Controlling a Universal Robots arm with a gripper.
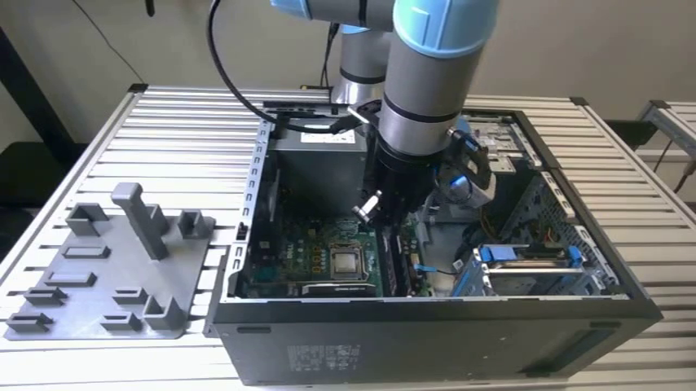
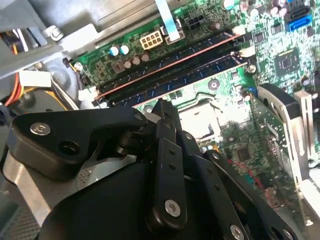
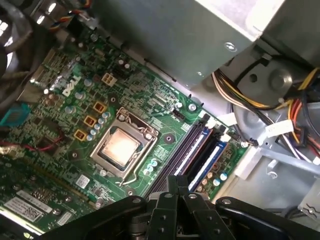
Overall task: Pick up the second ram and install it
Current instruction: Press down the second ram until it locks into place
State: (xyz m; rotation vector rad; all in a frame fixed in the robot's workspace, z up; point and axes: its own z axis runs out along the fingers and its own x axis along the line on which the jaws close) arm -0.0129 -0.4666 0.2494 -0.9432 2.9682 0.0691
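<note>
The arm reaches steeply down, its black gripper at the low end with fingers drawn close together.

Open room above the green motherboard is bounded by the grey metal power supply box, bundled coloured cables and the black case wall.

Second ram: long, thin, dark stick, standing on edge in a slot on the green board, lying crosswise just beyond the fingertips, apart from them.
</note>
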